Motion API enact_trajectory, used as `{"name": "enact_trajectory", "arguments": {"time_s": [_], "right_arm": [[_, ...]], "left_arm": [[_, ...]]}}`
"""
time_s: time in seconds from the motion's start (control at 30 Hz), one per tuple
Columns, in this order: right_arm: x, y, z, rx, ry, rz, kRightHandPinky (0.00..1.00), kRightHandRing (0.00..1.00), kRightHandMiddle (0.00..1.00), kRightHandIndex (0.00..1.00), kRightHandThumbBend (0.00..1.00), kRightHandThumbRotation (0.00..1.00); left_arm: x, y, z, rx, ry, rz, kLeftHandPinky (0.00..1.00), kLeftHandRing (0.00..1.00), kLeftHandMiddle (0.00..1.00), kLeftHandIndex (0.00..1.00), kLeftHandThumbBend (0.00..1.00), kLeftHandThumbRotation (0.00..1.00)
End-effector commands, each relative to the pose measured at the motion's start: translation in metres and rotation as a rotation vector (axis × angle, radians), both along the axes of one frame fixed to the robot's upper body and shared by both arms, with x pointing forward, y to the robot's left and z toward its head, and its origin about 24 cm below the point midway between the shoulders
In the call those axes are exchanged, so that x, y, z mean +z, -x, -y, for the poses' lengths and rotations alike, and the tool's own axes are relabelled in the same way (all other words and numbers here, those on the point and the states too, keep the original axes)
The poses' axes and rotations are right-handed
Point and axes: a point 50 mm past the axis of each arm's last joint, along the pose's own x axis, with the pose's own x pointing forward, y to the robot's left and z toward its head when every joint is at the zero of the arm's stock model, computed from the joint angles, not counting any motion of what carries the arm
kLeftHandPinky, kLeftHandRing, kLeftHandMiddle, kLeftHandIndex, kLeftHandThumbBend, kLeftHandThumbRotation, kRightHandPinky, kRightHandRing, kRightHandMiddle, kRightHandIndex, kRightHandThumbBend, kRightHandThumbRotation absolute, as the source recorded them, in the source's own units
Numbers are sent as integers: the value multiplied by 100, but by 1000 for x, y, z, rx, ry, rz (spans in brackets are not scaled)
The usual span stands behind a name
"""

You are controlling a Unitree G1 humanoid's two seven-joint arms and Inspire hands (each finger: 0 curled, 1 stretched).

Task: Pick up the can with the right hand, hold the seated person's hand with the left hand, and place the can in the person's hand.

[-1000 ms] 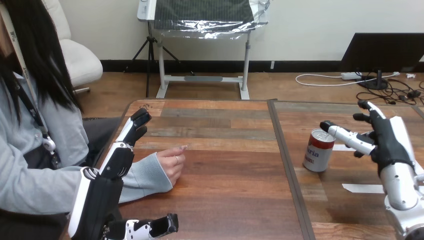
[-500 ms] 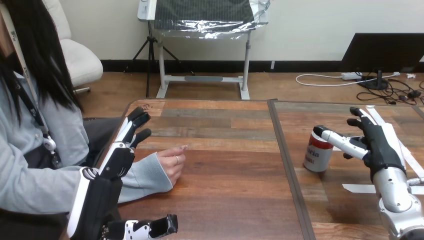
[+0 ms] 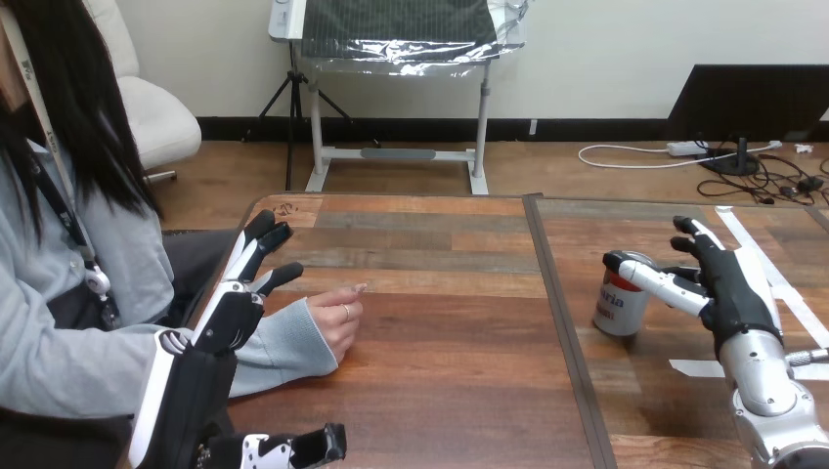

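can [image 3: 616,308] upright at frame mid-right w/ R hand [image 3: 731,285] open round its top, not clamped yet; L hand [image 3: 235,311] open at left (by person's hand [image 3: 337,315]); can prob smooth, dentable, so grip mid-body, moderate squeeze.

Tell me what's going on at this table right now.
The robot's right hand is at the red and white can, which stands upright on the wooden table. The hand's fingers are straight, its thumb reaches across the can's top, and it has not closed round the can. The left hand is open and raised beside the person's sleeve, holding nothing. The person's hand rests loosely curled on the table, apart from the can. Neither the pickup nor the hand-hold has happened yet.
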Motion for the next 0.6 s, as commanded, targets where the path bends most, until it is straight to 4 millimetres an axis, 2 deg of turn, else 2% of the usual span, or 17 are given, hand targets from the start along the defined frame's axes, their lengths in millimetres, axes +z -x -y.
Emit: {"name": "enact_trajectory", "arguments": {"time_s": [0.0,0.27,0.47,0.57], "right_arm": [[20,-18,-7,19,18,54,75,85,92,95,100,51],[18,-18,-9,23,-12,42,76,86,90,95,100,47],[17,-18,-10,25,-9,39,47,59,71,94,100,47],[17,-18,-12,26,-5,36,41,54,69,94,100,48]], "left_arm": [[12,-8,0,-19,-13,77,82,96,98,91,100,56],[11,-8,-1,-19,-10,70,81,95,98,91,100,55],[11,-6,-2,-25,-16,68,83,97,98,92,100,55],[12,-5,-2,-25,-12,68,84,97,98,92,100,55]]}}
